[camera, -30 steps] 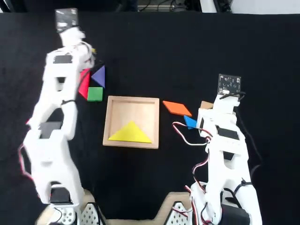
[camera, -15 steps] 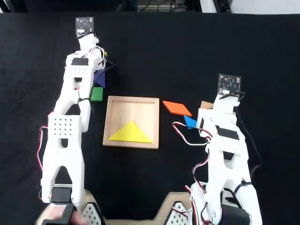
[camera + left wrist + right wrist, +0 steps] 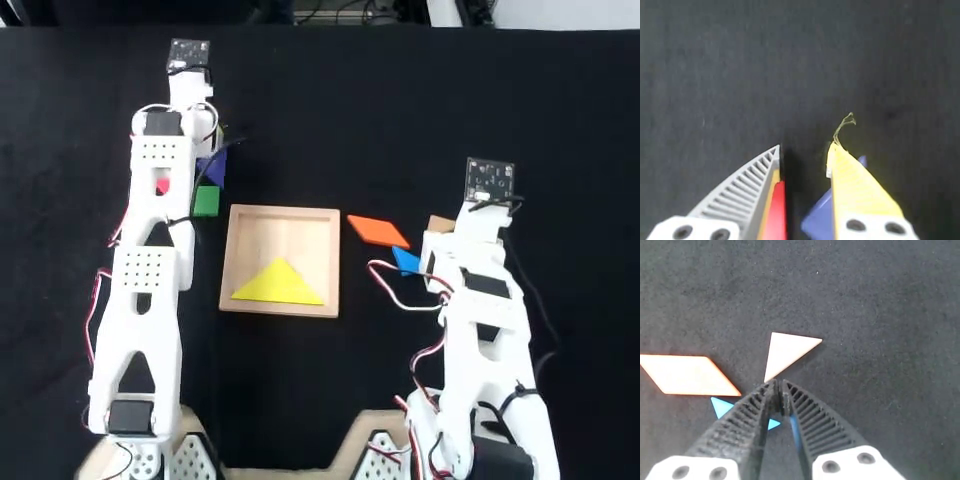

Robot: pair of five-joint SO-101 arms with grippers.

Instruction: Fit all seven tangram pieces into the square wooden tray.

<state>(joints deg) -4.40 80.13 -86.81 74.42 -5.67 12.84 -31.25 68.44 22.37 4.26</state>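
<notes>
The square wooden tray (image 3: 250, 225) lies mid-table with a yellow triangle (image 3: 277, 284) inside. My left arm stretches over the pieces left of the tray: a red piece (image 3: 160, 185) peeks through it, a purple triangle (image 3: 214, 166) and a green square (image 3: 205, 201) lie beside it. My left gripper (image 3: 805, 147) is open above the black cloth, red piece (image 3: 777, 212) at one finger, purple triangle (image 3: 816, 220) at the other. My right gripper (image 3: 778, 386) is shut, its tips just short of a tan triangle (image 3: 787, 351), with the orange parallelogram (image 3: 687, 374) and blue triangle (image 3: 722, 407) beside it.
Right of the tray lie the orange parallelogram (image 3: 378, 230), blue triangle (image 3: 405, 260) and tan triangle (image 3: 440, 222), close to the right arm (image 3: 478, 290). A frayed thread (image 3: 844, 127) sticks up from the left gripper's yellow finger. Black cloth covers the table.
The left arm has swung right and come down lower, now covering the red piece. The right arm and all pieces have stayed put.
</notes>
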